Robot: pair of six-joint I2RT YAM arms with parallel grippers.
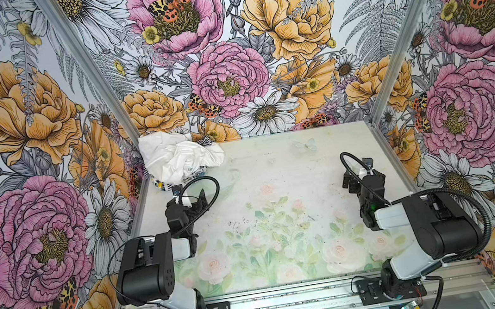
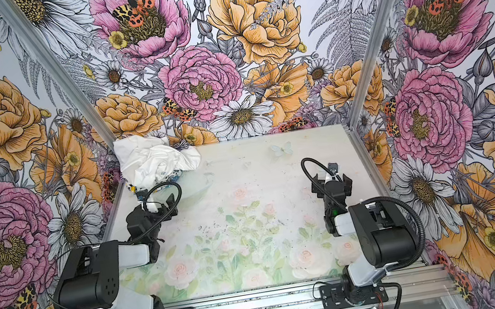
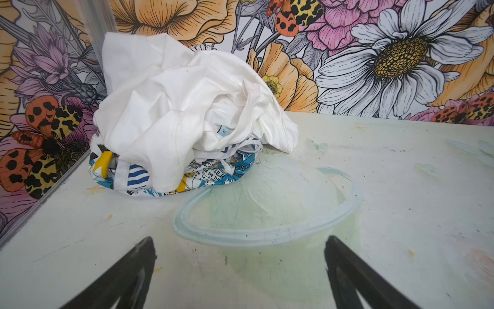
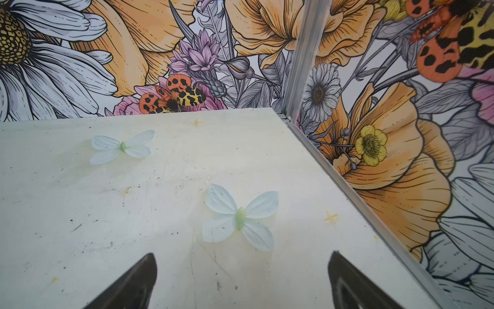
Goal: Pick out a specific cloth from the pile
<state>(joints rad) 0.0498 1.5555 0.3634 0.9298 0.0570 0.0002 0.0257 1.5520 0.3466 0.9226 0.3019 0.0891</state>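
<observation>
The pile [image 1: 180,155] [image 2: 153,157] sits in the far left corner of the table, a crumpled plain white cloth [image 3: 187,107] on top. Under it, the cloth [image 3: 222,171] shows only as a blue, yellow and black printed edge along the pile's base [image 1: 159,184]. A black-and-white striped piece [image 1: 204,141] peeks out behind. My left gripper [image 1: 191,197] [image 3: 239,243] is open and empty, a short way in front of the pile. My right gripper [image 1: 359,175] [image 4: 242,258] is open and empty over the bare right side.
Flower-printed walls [image 1: 24,162] close in the table [image 1: 275,171] on three sides, with metal corner posts [image 4: 299,58]. The tabletop carries flat prints only: pale butterflies [image 4: 239,218], pink roses, green leaves and a light blue ring [image 3: 267,235]. A metal rail [image 1: 294,301] holds both arm bases at the front.
</observation>
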